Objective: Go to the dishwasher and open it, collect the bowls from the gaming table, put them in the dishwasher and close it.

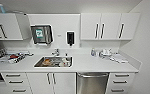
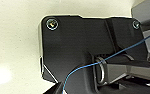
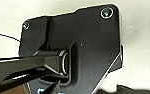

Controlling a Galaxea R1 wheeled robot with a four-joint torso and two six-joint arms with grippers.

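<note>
The dishwasher (image 1: 92, 83), a brushed steel front with a horizontal bar handle along its top, sits shut under the white counter (image 1: 91, 65), right of centre in the head view. It stands between white cabinet doors on its left and a stack of white drawers on its right. The gaming table and the bowls are out of view. Both wrist views look past the robot's own dark plate at a pale floor.
A steel sink (image 1: 53, 61) holding items is set in the counter left of the dishwasher. A dish rack (image 1: 6, 56) stands at the far left, bottles and small items (image 1: 103, 53) at the right. Wall cabinets hang above. A white wall closes the right side.
</note>
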